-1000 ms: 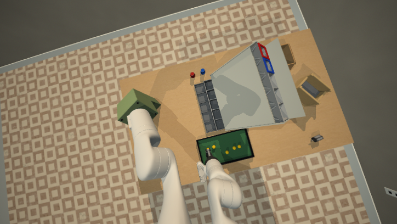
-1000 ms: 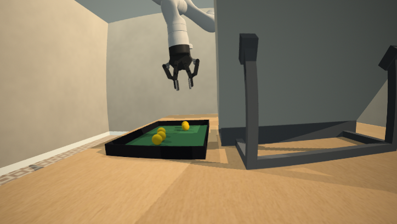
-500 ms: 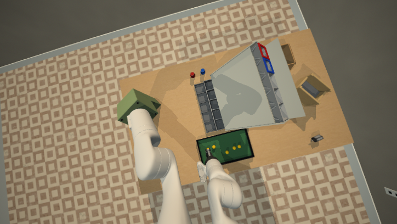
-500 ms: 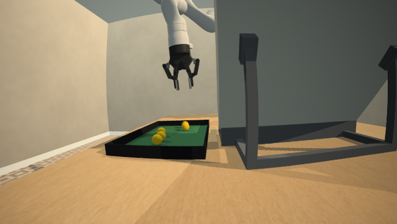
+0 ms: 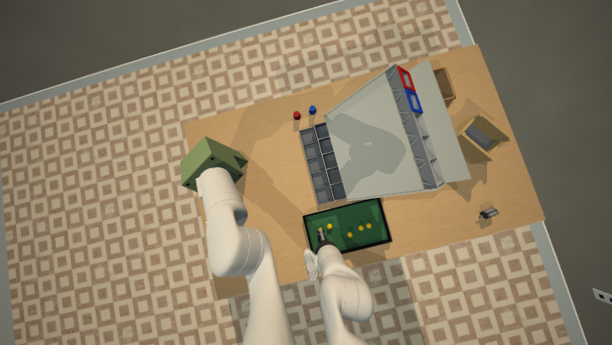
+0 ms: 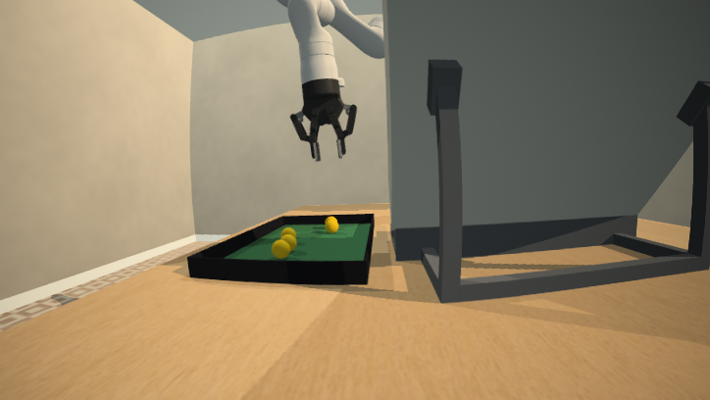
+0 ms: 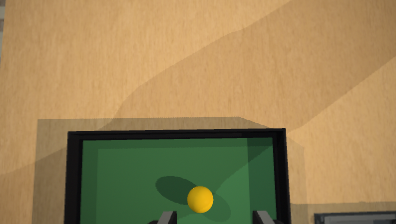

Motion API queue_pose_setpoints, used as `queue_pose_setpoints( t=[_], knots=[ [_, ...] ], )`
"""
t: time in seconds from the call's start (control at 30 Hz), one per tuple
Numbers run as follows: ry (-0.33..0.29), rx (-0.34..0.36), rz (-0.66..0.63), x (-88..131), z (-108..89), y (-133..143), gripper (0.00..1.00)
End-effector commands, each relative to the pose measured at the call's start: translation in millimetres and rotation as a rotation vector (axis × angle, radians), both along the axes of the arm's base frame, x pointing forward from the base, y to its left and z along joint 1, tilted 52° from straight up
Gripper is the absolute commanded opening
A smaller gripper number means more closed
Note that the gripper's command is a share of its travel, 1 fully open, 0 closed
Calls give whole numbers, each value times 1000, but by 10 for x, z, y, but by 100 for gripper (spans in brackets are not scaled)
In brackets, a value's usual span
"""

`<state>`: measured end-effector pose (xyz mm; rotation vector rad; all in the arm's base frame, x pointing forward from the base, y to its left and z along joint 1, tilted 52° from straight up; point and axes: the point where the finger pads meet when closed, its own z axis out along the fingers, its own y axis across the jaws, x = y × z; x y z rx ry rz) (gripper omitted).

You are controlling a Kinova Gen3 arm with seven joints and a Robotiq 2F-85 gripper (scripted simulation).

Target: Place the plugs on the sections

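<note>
Gripper [image 5: 320, 234] [image 6: 329, 151] [image 7: 215, 218] held approx. half open w/ nothing gripped, above tray [image 5: 347, 249] [image 6: 278, 272] [image 7: 175, 134]; open air left betw. fingertips & tray rim. Red plug [image 5: 297, 115] & blue plug [image 5: 312, 110] seen upright on tabletop [image 5: 274, 171] [image 6: 198, 347] [image 7: 75, 60], near grey bin grid's [image 5: 317, 165] corner, apart.
</note>
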<state>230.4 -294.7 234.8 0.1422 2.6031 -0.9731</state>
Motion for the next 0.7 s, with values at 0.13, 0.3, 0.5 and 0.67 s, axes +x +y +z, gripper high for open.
queue_pose_setpoints(
  t=[0.13, 0.3, 0.5, 0.67],
  knots=[
    [-75, -89, 33, -5, -7, 5, 50],
    [-75, -90, 32, 267, -440, -502, 50],
    [-75, -90, 32, 309, -526, -625, 50],
    [-75, -90, 32, 352, -597, -697, 50]
  ],
)
